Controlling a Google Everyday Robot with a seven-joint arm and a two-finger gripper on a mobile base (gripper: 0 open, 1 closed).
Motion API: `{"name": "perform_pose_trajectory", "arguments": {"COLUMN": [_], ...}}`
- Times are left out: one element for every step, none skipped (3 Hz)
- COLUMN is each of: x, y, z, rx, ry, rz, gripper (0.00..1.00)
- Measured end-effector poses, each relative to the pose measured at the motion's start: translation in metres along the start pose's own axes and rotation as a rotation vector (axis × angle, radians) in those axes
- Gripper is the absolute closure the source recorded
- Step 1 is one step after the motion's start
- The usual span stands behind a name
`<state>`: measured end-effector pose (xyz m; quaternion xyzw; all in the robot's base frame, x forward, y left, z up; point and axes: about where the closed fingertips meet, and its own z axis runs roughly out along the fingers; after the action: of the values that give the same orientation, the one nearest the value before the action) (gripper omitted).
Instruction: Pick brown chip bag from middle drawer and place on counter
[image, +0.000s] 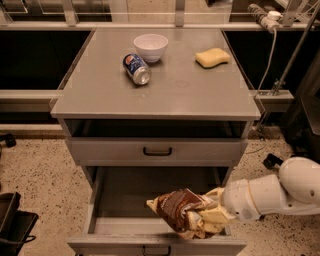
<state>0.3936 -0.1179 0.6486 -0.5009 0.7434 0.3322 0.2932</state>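
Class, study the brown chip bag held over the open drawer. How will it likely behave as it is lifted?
Probably floppy: the chip bag looks crumpled and sags from the gripper, which is above the front right of the drawer. Likely light, since one pinched end carries it. Its crinkly foil may slip.

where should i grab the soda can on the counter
Probably take the soda can across its round middle from straight above: it lies on its side on the counter, so its long flanks are free, while the white bowl crowds its far end. The gripper is down at the open middle drawer, shut on the brown chip bag.
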Motion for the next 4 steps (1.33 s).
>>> {"name": "perform_pose_trajectory", "arguments": {"x": [-0.032, -0.088, -0.131, -0.132], "y": [-0.020, -0.033, -0.004, -0.005], "z": [-0.030, -0.063, -0.099, -0.098], "rx": [-0.057, -0.089, -0.149, -0.147], "ry": [0.147, 0.276, 0.356, 0.355], "rz": [-0.028, -0.115, -0.216, -0.216], "gripper": [1.00, 1.00, 1.00, 1.00]}}
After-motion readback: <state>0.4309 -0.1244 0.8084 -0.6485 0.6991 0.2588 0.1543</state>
